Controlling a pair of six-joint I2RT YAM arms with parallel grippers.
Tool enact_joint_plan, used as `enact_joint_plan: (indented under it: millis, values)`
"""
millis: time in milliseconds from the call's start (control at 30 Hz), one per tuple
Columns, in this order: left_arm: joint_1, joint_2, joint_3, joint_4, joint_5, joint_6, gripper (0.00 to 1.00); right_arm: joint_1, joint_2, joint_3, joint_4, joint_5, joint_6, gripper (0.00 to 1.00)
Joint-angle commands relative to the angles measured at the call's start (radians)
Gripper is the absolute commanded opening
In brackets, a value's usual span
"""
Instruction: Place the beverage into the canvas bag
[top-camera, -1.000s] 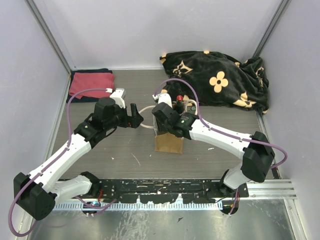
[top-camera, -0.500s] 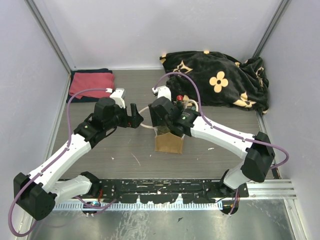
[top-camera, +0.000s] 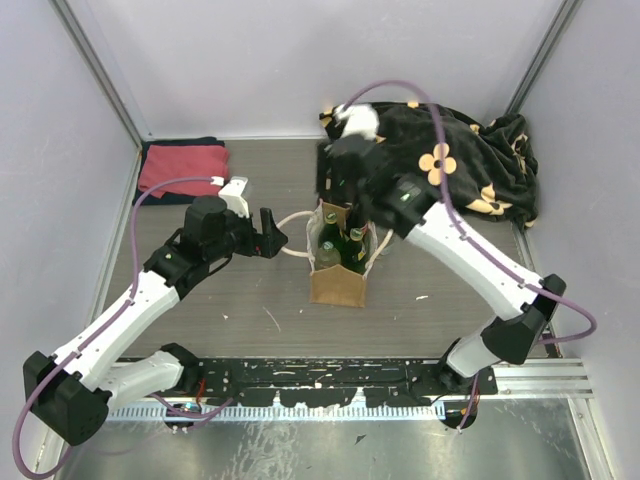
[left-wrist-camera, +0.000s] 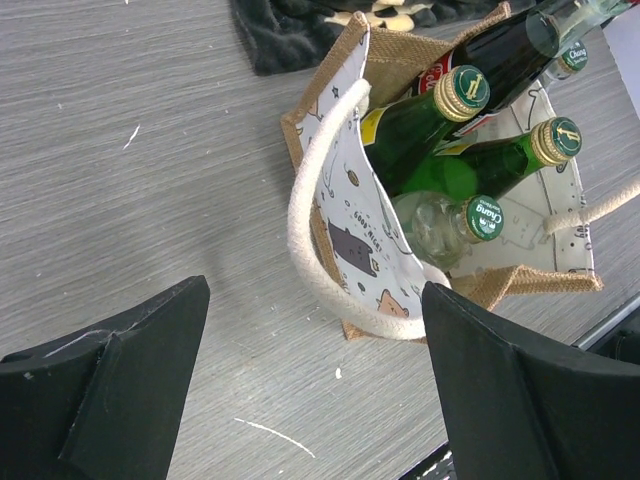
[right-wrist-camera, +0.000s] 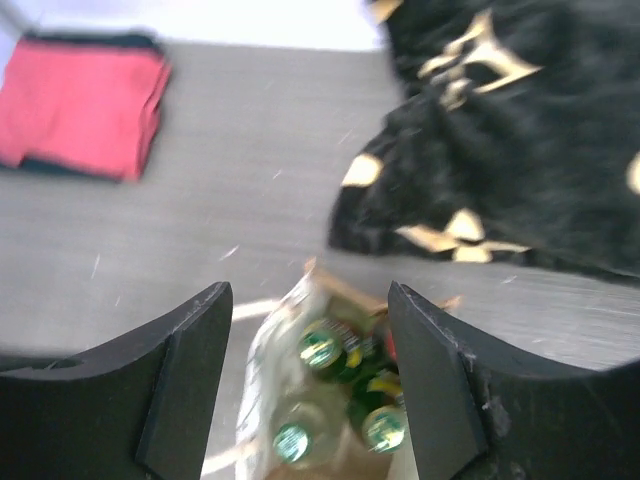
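The canvas bag (top-camera: 337, 287) stands upright mid-table, its cream handle (top-camera: 288, 236) looping out to the left. Several beverage bottles (top-camera: 352, 238) stand inside it: green ones (left-wrist-camera: 420, 125), a clear one (left-wrist-camera: 440, 225) and a dark one (left-wrist-camera: 495, 55). My right gripper (top-camera: 340, 170) hangs high above and behind the bag, blurred. In its wrist view it (right-wrist-camera: 308, 320) is open and holds nothing, looking down on the bottle caps (right-wrist-camera: 320, 347). My left gripper (top-camera: 272, 236) stays open just left of the bag, level with the handle (left-wrist-camera: 300, 240), and is not touching it.
A folded red towel (top-camera: 182, 168) lies at the back left. At the back right, just behind the bag, a black blanket with tan flowers (top-camera: 440, 160) is heaped up. A black rail (top-camera: 330, 375) runs along the near edge between the arm bases.
My right gripper has opened, let go of a bottle inside the bag, and risen up and back. The left arm has stayed put.
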Motion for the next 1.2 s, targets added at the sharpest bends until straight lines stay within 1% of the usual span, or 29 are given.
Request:
enact_joint_plan:
  millis: [0,167,233,367,467,633,767,1167]
  values:
    - [0.002,-0.019,-0.013,-0.006,0.024,0.01,0.94,-0.212,0.004,0.132,-0.165,0.013,-0.013,0.69]
    - [0.001,-0.026,-0.023,-0.003,0.025,0.006,0.94,-0.39,0.028,0.096,-0.238,-0.103,-0.002,0.69]
    - [0.002,-0.029,-0.026,-0.003,0.027,0.006,0.94,-0.443,0.038,0.064,-0.256,-0.148,0.005,0.69]
    - [0.001,-0.032,-0.026,-0.007,0.028,0.007,0.94,-0.517,0.038,-0.031,-0.24,-0.272,0.01,0.68]
    - [0.001,-0.034,-0.027,-0.009,0.029,0.008,0.94,-0.532,0.037,-0.072,-0.233,-0.359,0.012,0.67]
    - [0.002,-0.033,-0.026,-0.01,0.031,0.008,0.94,-0.532,0.063,-0.083,-0.277,-0.409,-0.005,0.66]
    - [0.002,-0.034,-0.025,-0.009,0.034,0.007,0.94,-0.532,0.071,-0.104,-0.265,-0.467,-0.007,0.65]
    - [0.001,-0.034,-0.025,-0.008,0.037,0.011,0.94,-0.532,0.138,-0.074,-0.36,-0.497,-0.053,0.58]
